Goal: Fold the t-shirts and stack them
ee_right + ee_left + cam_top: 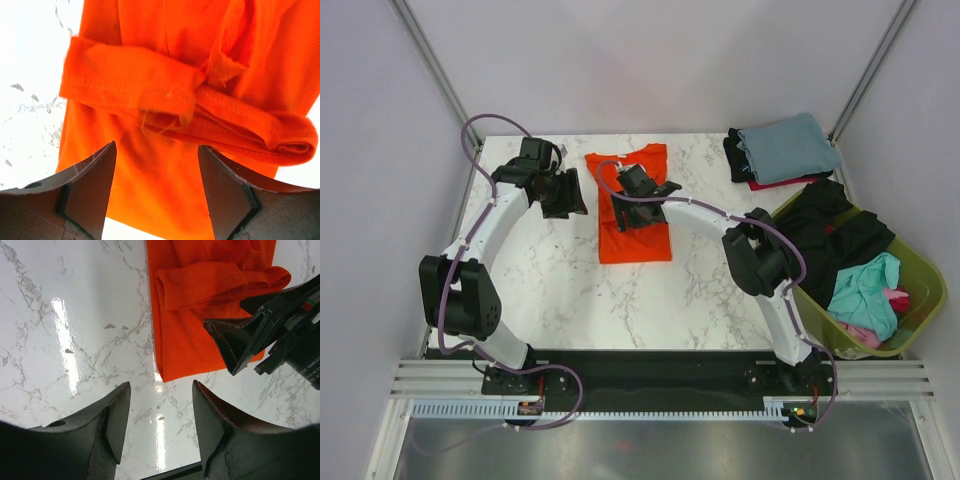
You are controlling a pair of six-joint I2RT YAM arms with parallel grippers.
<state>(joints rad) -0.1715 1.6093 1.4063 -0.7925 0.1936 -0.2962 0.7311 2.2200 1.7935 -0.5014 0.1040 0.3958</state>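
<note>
Orange t-shirt [635,240] lies far on the table [560,290], near the middle, as a long strip running from near to far. The right tool [157,165] hangs right over it, jaws apart, holding nothing. The left tool [160,410] sits just left of the shirt, also apart and holding nothing. I think the right arm is nearer for the next fold.

The orange t-shirt [638,243] is soft matt cloth with stitched hems and a few loose threads. The surface [560,290] is glossy, marble-patterned white with grey veins, mirroring the lights. The left tool [161,390] and right tool [156,150] have matt black plastic fingers, faintly scuffed. The basket [920,265] is smooth olive-green plastic.
</note>
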